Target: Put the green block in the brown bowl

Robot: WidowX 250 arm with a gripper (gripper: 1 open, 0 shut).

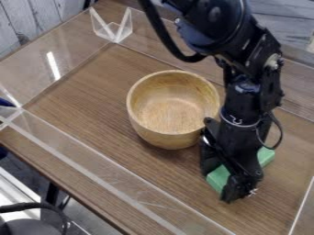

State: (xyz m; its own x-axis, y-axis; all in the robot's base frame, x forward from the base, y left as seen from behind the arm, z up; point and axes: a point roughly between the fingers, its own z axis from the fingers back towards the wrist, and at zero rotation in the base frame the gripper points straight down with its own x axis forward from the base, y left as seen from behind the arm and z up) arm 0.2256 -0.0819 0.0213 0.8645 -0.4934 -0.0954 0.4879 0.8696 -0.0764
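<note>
Wood-grain brown, the desk (pixel 86 101) fills most of the view, its surface smooth with darker streaks, hemmed by a low clear plastic wall (pixel 73 158) that catches the light along its edges; a small clear V-shaped stand (pixel 112 25) sits at the far corner. Over the right side reaches the black robot arm (pixel 227 46), bulky and jointed, cables looping off it, coming straight down to the desk; just left of it stands the brown bowl (pixel 172 108), round, thick-walled, light wood with a paler grained inside, nothing in it. At the arm's foot the gripper (pixel 236 174) points down with its jaws spread wide, set down over the green block (pixel 218 174); the block, bright green and matte, lies on the desk just right of the bowl, showing on either side of the black fingers, mostly hidden by them; whether the jaws touch it I cannot tell.
</note>
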